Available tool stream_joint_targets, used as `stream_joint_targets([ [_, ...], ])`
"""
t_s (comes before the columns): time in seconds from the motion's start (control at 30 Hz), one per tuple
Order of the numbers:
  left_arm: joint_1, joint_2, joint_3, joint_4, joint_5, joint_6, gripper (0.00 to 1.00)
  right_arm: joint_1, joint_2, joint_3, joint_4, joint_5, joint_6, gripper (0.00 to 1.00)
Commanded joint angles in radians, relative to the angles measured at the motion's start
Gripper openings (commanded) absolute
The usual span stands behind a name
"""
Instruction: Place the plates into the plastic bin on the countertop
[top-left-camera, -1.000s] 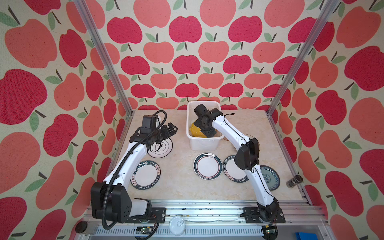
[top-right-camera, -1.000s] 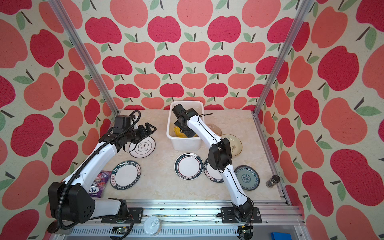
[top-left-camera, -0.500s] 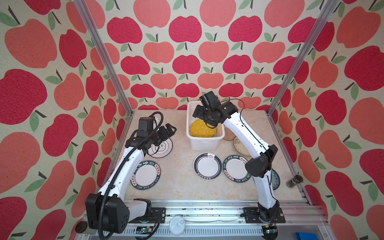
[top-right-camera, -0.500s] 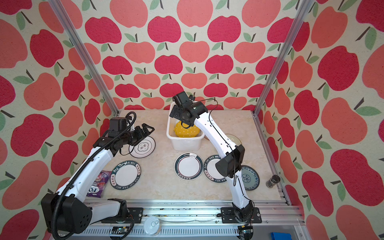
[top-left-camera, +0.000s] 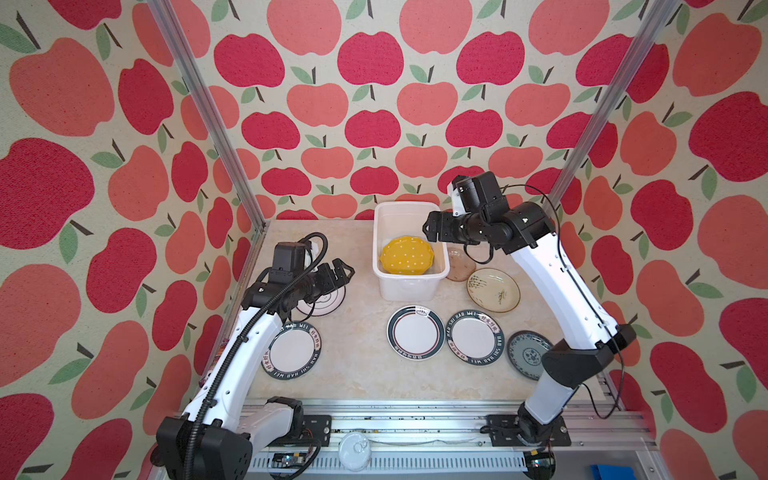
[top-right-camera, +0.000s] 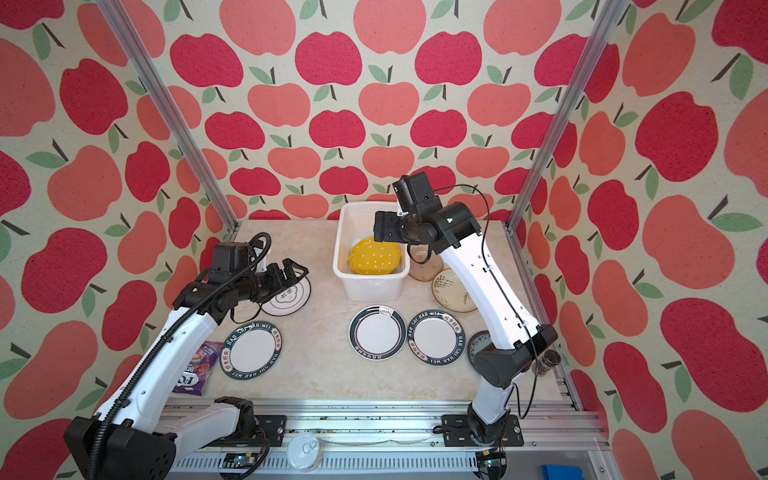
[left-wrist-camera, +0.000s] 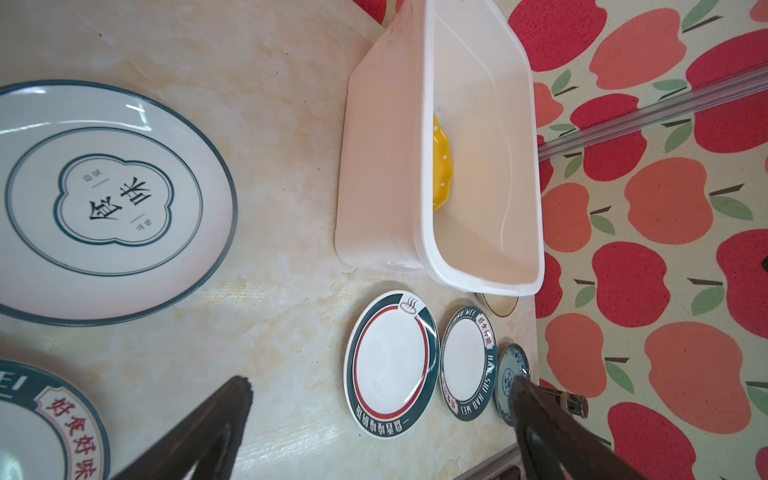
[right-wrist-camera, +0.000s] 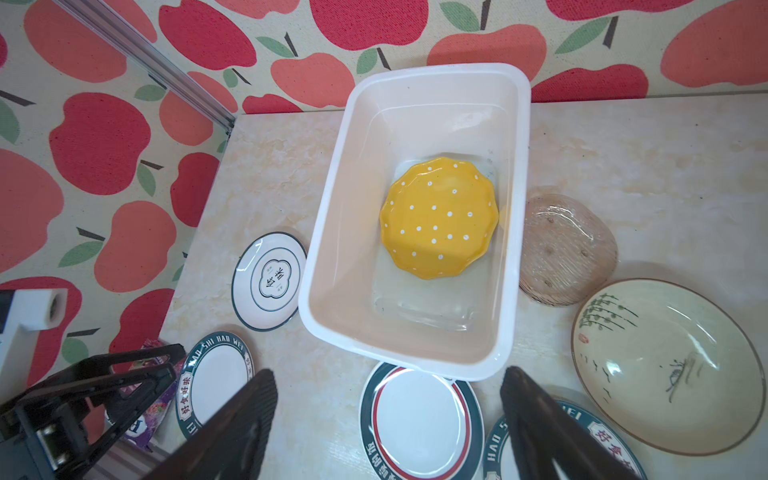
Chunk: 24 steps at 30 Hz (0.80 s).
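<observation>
The white plastic bin (top-left-camera: 409, 286) (top-right-camera: 374, 289) stands at the back of the countertop (top-left-camera: 357, 353). A yellow dotted plate (top-left-camera: 406, 255) (right-wrist-camera: 438, 216) lies flat inside it. My right gripper (top-left-camera: 430, 228) (right-wrist-camera: 387, 374) hovers open and empty above the bin's right rim. My left gripper (top-left-camera: 345, 272) (left-wrist-camera: 379, 386) is open and empty over a thin-ringed white plate (top-left-camera: 324, 299). On the counter lie a red-ringed plate (top-left-camera: 415, 336), two lettered plates (top-left-camera: 474, 336) (top-left-camera: 294, 351), a blue-patterned plate (top-left-camera: 528, 353), a cream plate (top-left-camera: 493, 289) and a translucent brown plate (top-left-camera: 459, 264).
A purple snack packet (top-right-camera: 195, 368) lies by the left arm at the counter's left edge. A small dark jar (top-right-camera: 546, 361) sits at the right rail. Aluminium posts stand at the back corners, and the apple-patterned walls close in on three sides.
My right gripper rose out of the bin and drew back to the right, leaving the yellow plate lying inside. Its jaws narrowed a little. The left gripper shifted slightly over the ringed plate.
</observation>
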Motion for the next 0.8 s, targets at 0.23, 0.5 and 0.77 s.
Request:
stream_joint_targets([
  [0.23,-0.019,-0.102,0.003,-0.163,-0.089,-0.045,0.99,-0.103,0.02,-0.133,-0.021,-0.087,-0.067,0.84],
  [0.5,-0.02,-0.069,0.046,-0.194,-0.003,0.014,0.99,-0.148,0.149,-0.096,-0.01,-0.135,-0.04,0.78],
  [0.77,-0.019,-0.05,0.031,-0.175,0.022,0.055,0.99,-0.151,0.295,0.034,-0.099,-0.087,-0.045,0.75],
])
